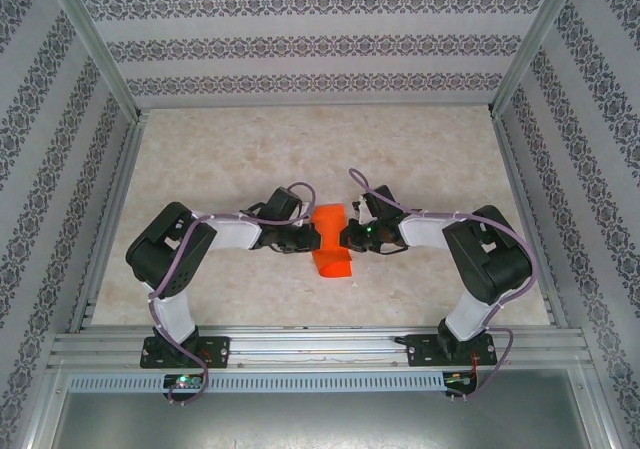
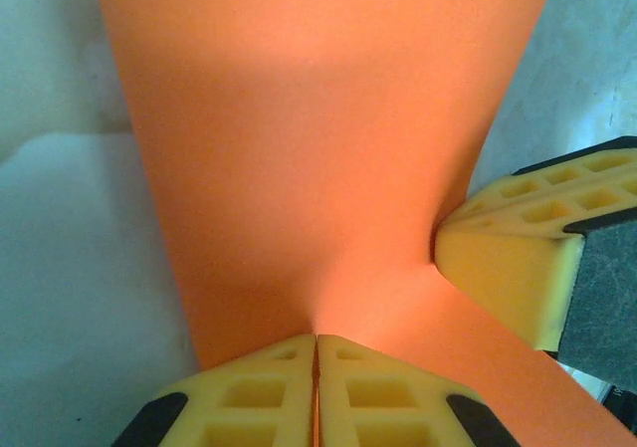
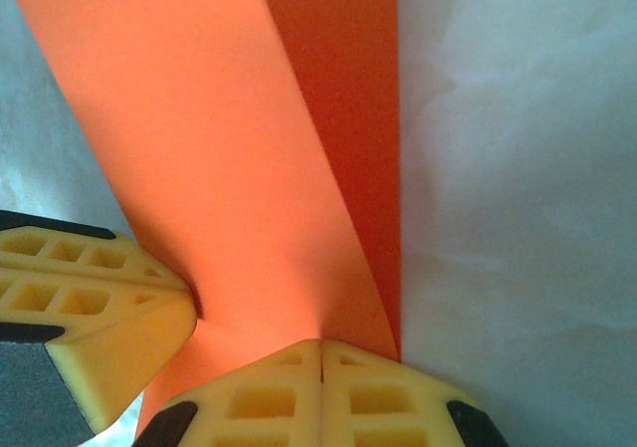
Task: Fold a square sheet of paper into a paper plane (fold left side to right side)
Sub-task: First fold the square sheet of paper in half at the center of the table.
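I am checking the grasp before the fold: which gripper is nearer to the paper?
Neither; it is a tie. The left gripper is shut on the left side of the paper, and the right gripper is shut on its right side.

From above, your two arms bend inward over the pale marbled table (image 1: 300, 149). The left gripper (image 1: 305, 237) and the right gripper (image 1: 348, 235) meet at mid-table, one on either side of the square sheet of paper (image 1: 331, 260). The orange-red sheet appears pinched between them at its upper part, and its lower end angles toward the arm bases. Patterned walls (image 1: 60, 119) enclose the table.
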{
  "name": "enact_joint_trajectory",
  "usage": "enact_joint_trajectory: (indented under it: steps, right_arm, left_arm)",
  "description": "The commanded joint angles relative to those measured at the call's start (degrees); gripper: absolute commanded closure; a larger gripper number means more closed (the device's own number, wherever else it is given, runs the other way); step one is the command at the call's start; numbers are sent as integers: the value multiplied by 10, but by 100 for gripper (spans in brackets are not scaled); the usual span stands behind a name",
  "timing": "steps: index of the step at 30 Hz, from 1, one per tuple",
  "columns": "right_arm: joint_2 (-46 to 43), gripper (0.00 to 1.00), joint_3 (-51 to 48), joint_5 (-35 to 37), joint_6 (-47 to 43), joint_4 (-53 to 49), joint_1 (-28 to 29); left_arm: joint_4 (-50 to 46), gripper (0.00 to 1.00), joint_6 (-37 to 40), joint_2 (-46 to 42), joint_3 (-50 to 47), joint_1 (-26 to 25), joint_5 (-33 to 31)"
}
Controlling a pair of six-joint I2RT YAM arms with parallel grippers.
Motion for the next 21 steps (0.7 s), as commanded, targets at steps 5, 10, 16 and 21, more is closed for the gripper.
enact_joint_trajectory:
  steps: [5,10,16,21]
  right_arm:
    - [34,100,-19,79,-15,-85,2]
    - [33,100,-16,74,-14,-84,2]
    - [29,100,-14,77,-13,-84,6]
    - [34,100,-13,78,-12,-83,9]
  left_arm:
    - [-18,90,3,-24,-49,38,-19]
    - [-21,90,9,-63,-64,57,-15]
    - [-1,91,-1,-110,-68,55,4]
    - [53,91,-28,-108,-64,41,34]
